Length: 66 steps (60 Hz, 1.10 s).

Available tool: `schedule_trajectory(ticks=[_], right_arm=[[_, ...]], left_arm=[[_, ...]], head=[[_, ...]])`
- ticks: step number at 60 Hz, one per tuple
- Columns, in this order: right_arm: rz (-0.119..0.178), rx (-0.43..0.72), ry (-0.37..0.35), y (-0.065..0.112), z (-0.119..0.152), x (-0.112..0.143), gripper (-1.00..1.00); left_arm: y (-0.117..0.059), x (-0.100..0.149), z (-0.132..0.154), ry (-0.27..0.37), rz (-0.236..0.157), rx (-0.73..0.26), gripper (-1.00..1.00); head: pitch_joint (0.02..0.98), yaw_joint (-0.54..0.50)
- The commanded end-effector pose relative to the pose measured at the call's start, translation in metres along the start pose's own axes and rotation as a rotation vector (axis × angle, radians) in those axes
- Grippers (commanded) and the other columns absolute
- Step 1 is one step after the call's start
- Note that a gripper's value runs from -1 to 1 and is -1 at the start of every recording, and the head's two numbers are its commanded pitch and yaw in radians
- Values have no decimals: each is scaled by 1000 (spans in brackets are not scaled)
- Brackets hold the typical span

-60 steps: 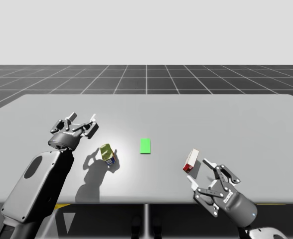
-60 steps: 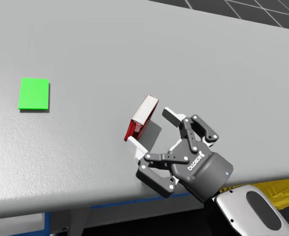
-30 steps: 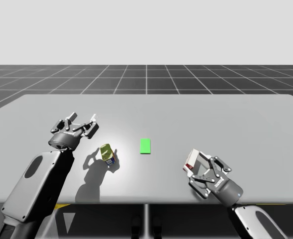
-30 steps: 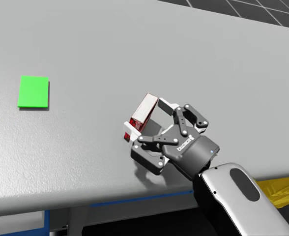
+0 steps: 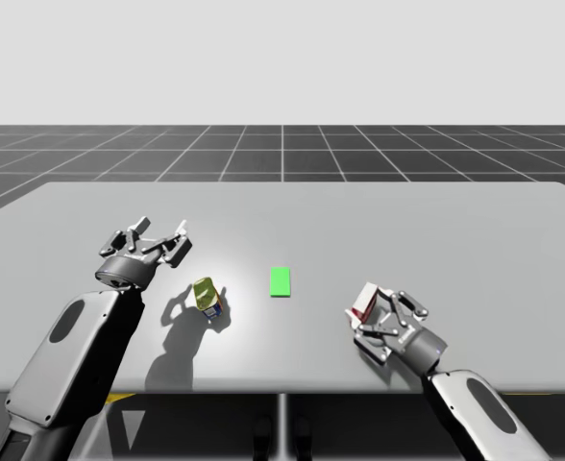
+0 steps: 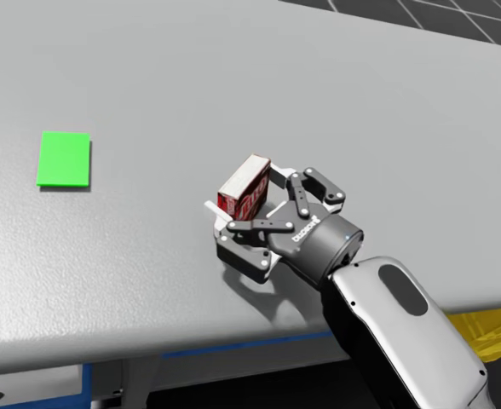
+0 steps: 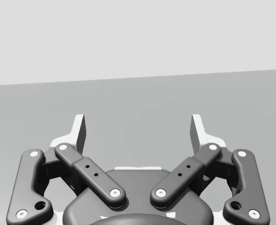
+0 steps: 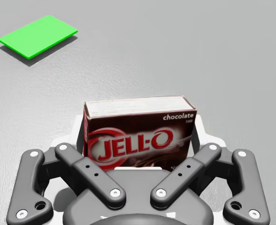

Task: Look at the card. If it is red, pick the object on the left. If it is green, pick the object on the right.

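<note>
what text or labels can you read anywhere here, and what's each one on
red box: large white lettering and one small white word on its front face; brand print, not quoted here.
right end effector: small white print on its body, too small to read.
yellow can: label too small to read.
green card: no text.

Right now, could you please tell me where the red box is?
The red box is at the high view's right, between the open fingers of my right tool, to the right of the green card.

Dark red box (image 8: 138,136): large white lettering on front face.
</note>
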Motion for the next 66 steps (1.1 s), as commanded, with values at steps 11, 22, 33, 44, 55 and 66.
schedule_trajectory(ticks=[11, 22, 33, 44, 55, 66], right_arm=[[29, -2, 16, -1, -9, -8, -849], [30, -32, -8, 1, -5, -13, 1000], [37, -22, -15, 2, -4, -15, 1000], [40, -19, -14, 2, -4, -16, 1000], [45, -19, -16, 3, -3, -17, 1000], [45, -28, -38, 2, -2, -12, 1000]], left_arm=[[0, 0, 0, -5, -5, -1, -1000], [0, 0, -1, -7, -9, -3, -1000], [0, 0, -1, -7, -9, -3, -1000], [-1, 0, 0, -4, -11, -3, -1000], [-1, 0, 1, -4, -11, -3, -1000], [-2, 0, 2, -3, -8, -2, -1000]], head=[[916, -356], [897, -357], [769, -363], [564, -380], [452, -403], [430, -411]])
